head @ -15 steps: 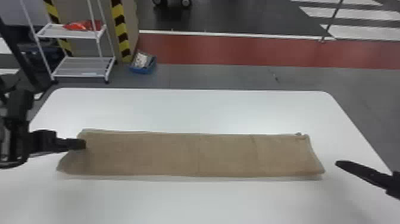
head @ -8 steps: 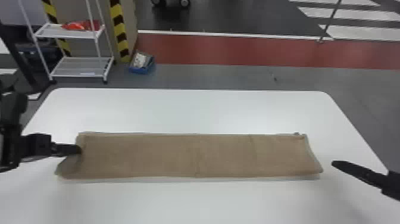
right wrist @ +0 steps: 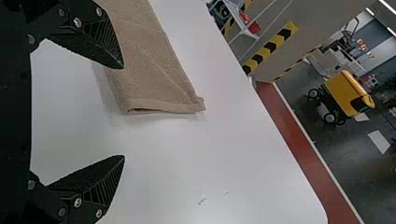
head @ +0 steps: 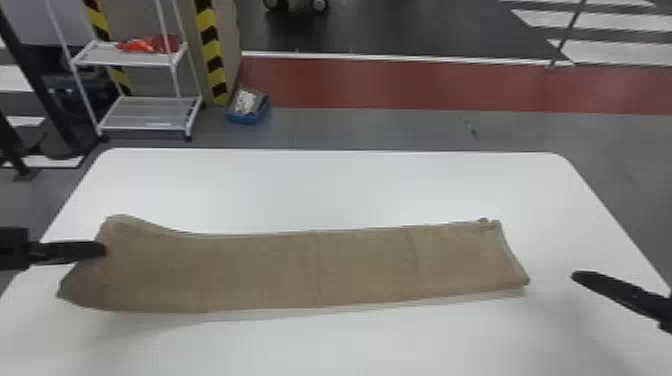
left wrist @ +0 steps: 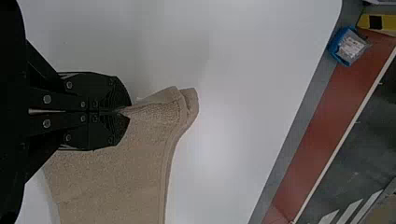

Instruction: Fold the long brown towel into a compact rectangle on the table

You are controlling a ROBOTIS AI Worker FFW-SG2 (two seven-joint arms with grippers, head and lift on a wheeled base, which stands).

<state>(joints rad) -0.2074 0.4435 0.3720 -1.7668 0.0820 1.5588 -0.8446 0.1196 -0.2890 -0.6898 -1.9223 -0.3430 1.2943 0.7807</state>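
A long brown towel [head: 300, 270] lies lengthwise across a white desk [head: 350, 190], from close to the left edge to short of the right edge. At the towel's left end, the left pincer [head: 102, 249] is closed on it, pinching a small gather of cloth. That end is raised, with a soft shadow beneath it, while the right end lies flat, its layers parting slightly in a thin slit. Near the desk's right edge, the right pincer [head: 620, 297] is spread wide and holds nothing, apart from the towel.

Past the far left corner stands a white rack [head: 150, 120] with a red bundle [head: 150, 44] on its upper shelf. Beside it are a pillar with yellow and black stripes [head: 210, 50] and a blue tray [head: 247, 119] on the grey floor. Beyond runs a red floor strip [head: 425, 85].
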